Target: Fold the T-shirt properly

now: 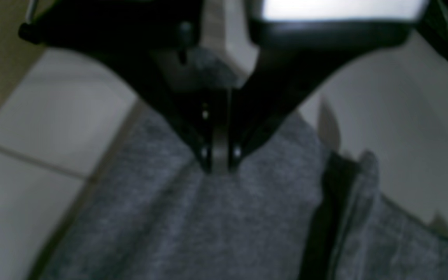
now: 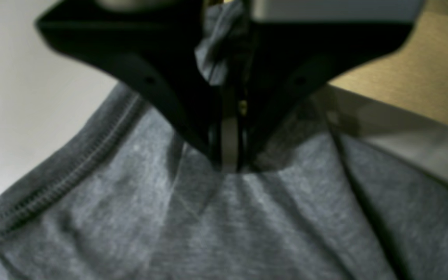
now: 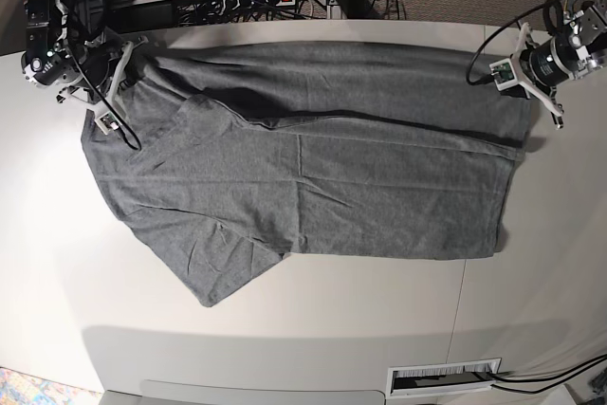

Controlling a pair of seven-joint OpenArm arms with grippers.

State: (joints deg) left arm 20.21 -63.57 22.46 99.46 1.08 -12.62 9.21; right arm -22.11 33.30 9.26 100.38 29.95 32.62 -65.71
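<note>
A grey T-shirt (image 3: pixel 313 177) lies across a white desk (image 3: pixel 285 329), its far side held up by both hands. The left hand (image 1: pixel 219 165) pinches cloth at one end; the right hand (image 2: pixel 230 163) is clamped on the other end, near a stitched seam.

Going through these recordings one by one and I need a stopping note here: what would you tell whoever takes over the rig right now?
Left claw: shut on the T-shirt, at the hem end near the table's far edge.
Right claw: shut on the T-shirt, at the shoulder end near the far edge.
T-shirt: spread lengthwise across the table, far long edge doubled over toward the middle, near sleeve lying flat.
Done: the first lengthwise fold looks begun.
Left: probably finishing that fold, the near side and the crosswise folds.
</note>
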